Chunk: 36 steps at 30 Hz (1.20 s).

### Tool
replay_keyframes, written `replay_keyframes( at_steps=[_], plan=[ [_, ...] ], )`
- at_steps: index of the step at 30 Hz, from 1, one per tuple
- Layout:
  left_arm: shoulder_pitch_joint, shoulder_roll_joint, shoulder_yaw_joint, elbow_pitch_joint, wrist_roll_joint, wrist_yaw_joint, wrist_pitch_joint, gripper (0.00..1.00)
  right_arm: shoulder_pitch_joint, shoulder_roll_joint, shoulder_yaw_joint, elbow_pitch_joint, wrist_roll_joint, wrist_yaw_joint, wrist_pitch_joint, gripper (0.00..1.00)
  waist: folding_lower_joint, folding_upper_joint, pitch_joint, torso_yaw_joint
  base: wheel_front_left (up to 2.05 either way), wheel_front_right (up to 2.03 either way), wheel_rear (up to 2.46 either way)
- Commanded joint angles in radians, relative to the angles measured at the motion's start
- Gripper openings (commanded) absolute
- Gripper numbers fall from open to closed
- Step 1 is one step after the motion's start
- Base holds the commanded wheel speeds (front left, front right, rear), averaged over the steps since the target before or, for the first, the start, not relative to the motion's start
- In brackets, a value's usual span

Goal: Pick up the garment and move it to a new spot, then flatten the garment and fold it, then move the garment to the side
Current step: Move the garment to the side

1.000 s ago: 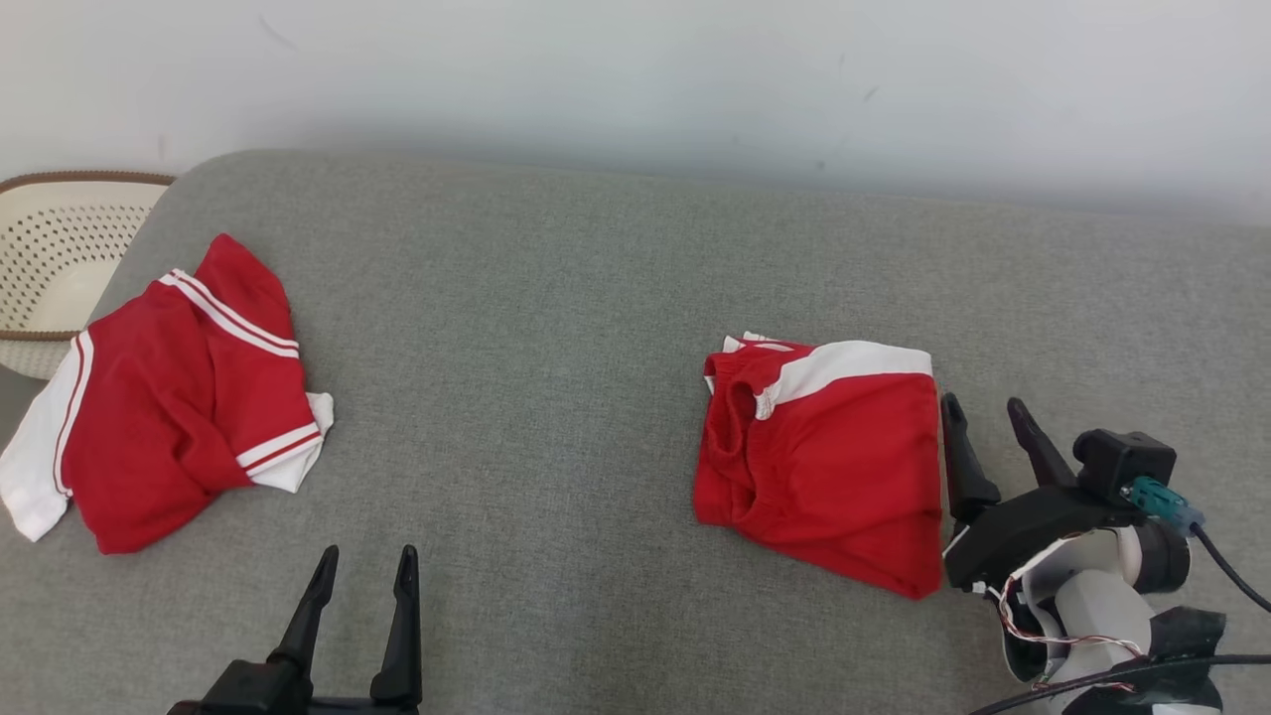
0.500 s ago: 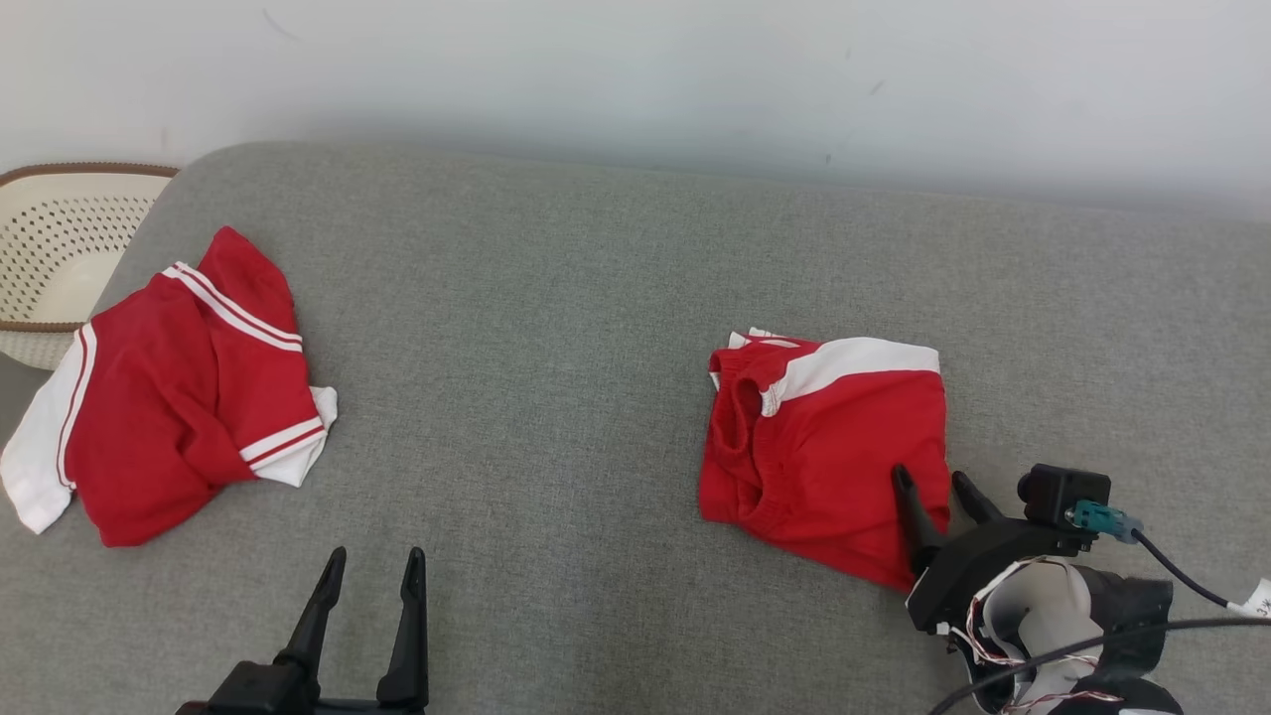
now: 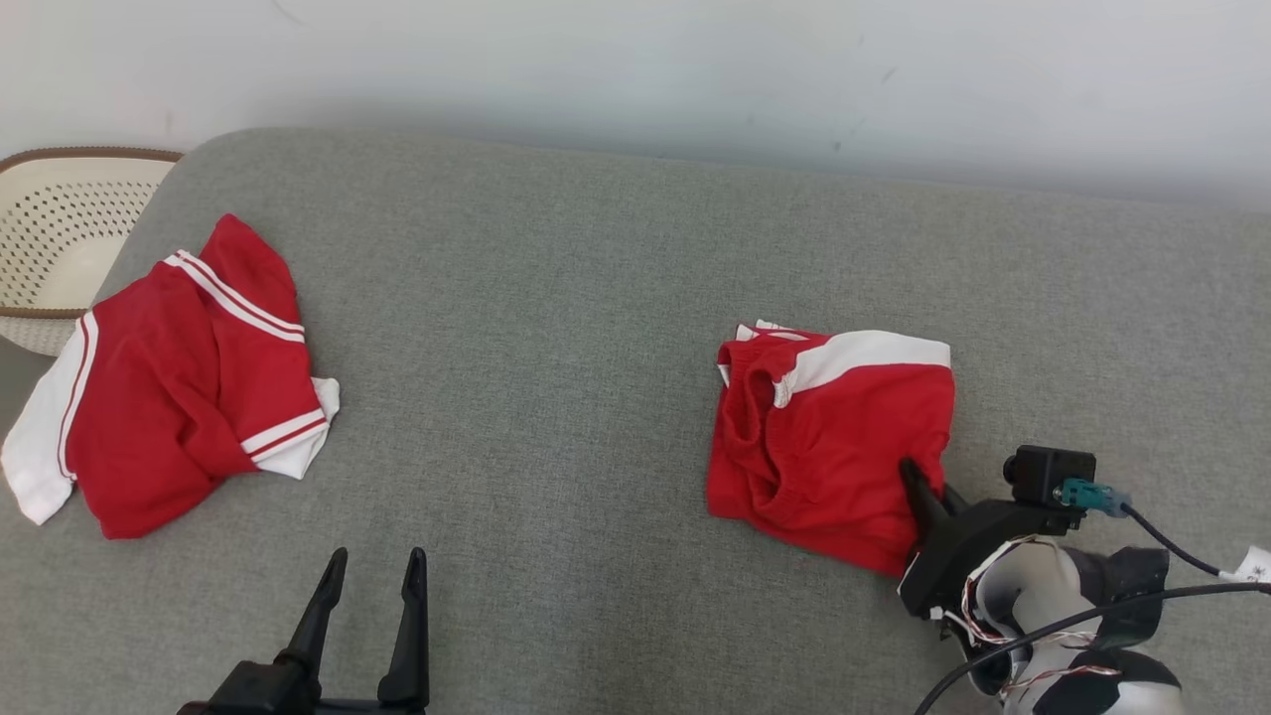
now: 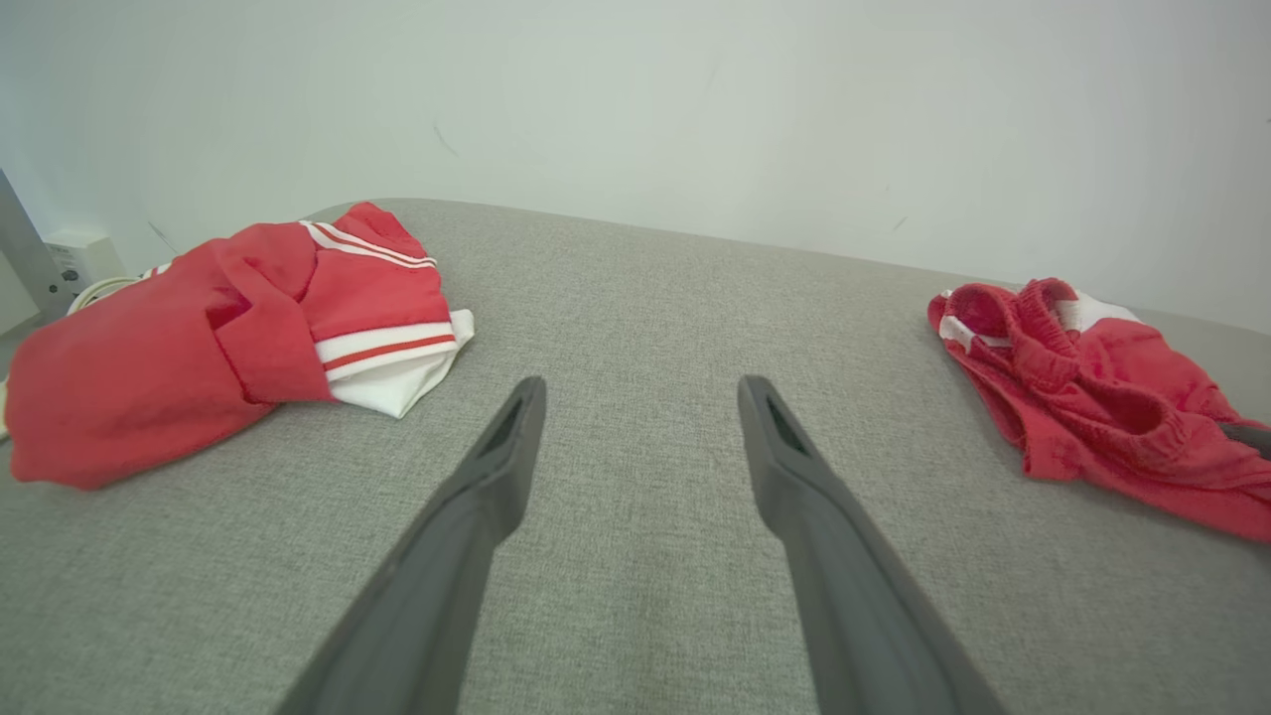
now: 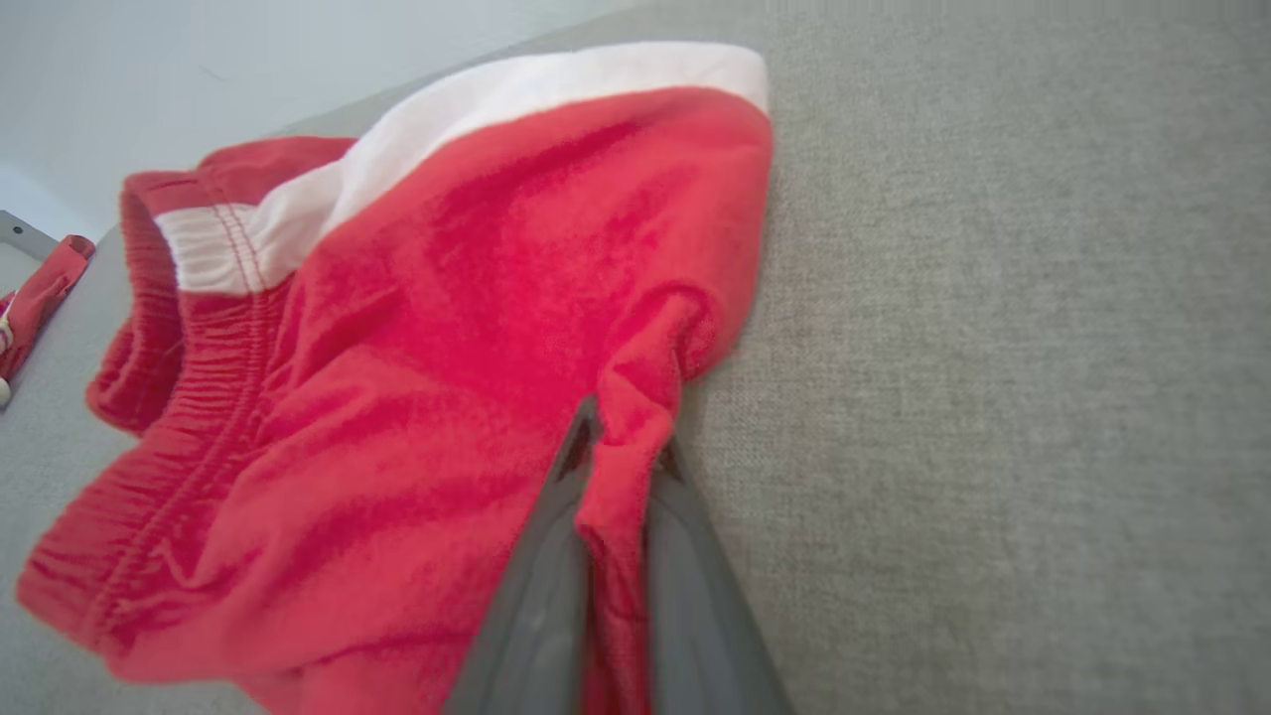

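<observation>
The garment (image 3: 829,437) is a folded pair of red shorts with a white band, lying right of centre on the grey cushion (image 3: 556,298). My right gripper (image 3: 923,482) is at its near right edge, shut on a pinched ridge of red cloth. The right wrist view shows that fold of the garment (image 5: 477,298) squeezed between the two fingers of the right gripper (image 5: 621,457). My left gripper (image 3: 372,561) stands open and empty near the front edge, over bare cushion. In the left wrist view the left gripper (image 4: 640,392) points at bare cushion, with the garment (image 4: 1092,397) at far right.
A second red garment with white stripes (image 3: 179,387) lies crumpled at the cushion's left end, also seen as the striped red garment (image 4: 199,338). A perforated cream basket (image 3: 60,238) stands beyond the left edge. A pale wall runs behind the cushion.
My right gripper moved in from beside the garment onto its right edge and closed on a fold of cloth. The head camera shifted slightly. The left gripper stayed put.
</observation>
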Motion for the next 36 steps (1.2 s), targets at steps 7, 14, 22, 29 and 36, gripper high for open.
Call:
replay_keyframes(
  at_steps=[7, 14, 22, 29, 36],
  plan=[
    [0.004, 0.001, 0.019, -0.009, -0.005, 0.005, -0.002, 1.0, -0.073, -0.054, 0.049, 0.028, -0.014, -0.001, -0.053, 0.0, -0.0001, 0.0, 0.007, -0.036, 0.0, 0.0, 0.0],
    [-0.017, 0.001, 0.022, -0.034, 0.013, -0.006, -0.002, 1.0, -0.166, -0.129, 0.131, 0.038, -0.05, -0.001, -0.044, 0.0, -0.0001, 0.0, 0.048, -0.088, 0.0, 0.0, 0.0],
    [-0.051, 0.015, 0.05, -0.066, 0.033, -0.018, -0.002, 1.0, -0.282, -0.245, 0.219, 0.054, -0.067, -0.001, -0.009, 0.0, -0.0001, 0.0, 0.123, -0.133, 0.0, 0.0, 0.0],
    [-0.073, 0.04, 0.09, -0.101, 0.044, -0.02, -0.002, 1.0, -0.38, -0.328, 0.262, 0.076, -0.06, -0.001, -0.018, 0.0, -0.0001, 0.0, 0.171, -0.17, 0.0, 0.0, 0.0],
    [-0.067, 0.062, 0.11, -0.145, 0.056, -0.017, -0.002, 1.0, -0.448, -0.376, 0.299, 0.091, -0.071, -0.001, -0.024, 0.0, -0.0001, 0.0, 0.208, -0.199, 0.0, 0.0, 0.0]
  ],
)
